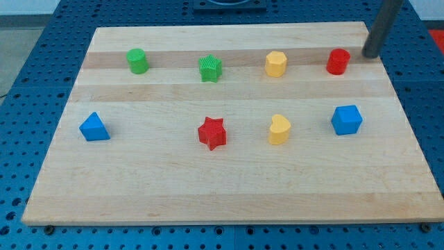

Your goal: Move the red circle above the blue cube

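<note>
where the dark rod comes down from the view's top right corner, it leans a little, its upper part further to the view's right than its lower end. my tip [370, 55] sits just inside the wooden surface's [229, 187] right edge, a little below its top corner, near the red circle [338, 61] but apart from it, on that block's right and slightly above it. there is no pincer on this arm (only the plain rod), so nothing is held and there is no opening to tell of.

the red circle stands in the upper row, close to the surface's right edge. directly below it in the view, well apart, stands the blue cube [346, 119] in the lower row. left of the red circle in the upper row come a yellow block [275, 64] of rounded, several-sided shape, then a green star [210, 68], then a green cylinder [137, 60].

in the lower row, just left of the blue cube, is a yellow heart [279, 130], then a red star [212, 132], and far off at the view's left a blue triangle [94, 127]. a blue pegboard [28, 42] lies around the surface.
</note>
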You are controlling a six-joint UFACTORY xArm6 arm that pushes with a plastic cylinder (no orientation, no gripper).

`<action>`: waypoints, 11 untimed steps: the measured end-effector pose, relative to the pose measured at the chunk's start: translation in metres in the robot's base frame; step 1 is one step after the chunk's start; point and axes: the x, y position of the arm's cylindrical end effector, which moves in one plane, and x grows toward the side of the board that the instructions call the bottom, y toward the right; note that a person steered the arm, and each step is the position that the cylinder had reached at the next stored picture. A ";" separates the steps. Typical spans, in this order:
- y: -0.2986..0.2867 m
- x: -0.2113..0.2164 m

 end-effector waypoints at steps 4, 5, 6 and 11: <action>-0.127 0.086; -0.194 0.087; -0.220 0.073; -0.104 0.043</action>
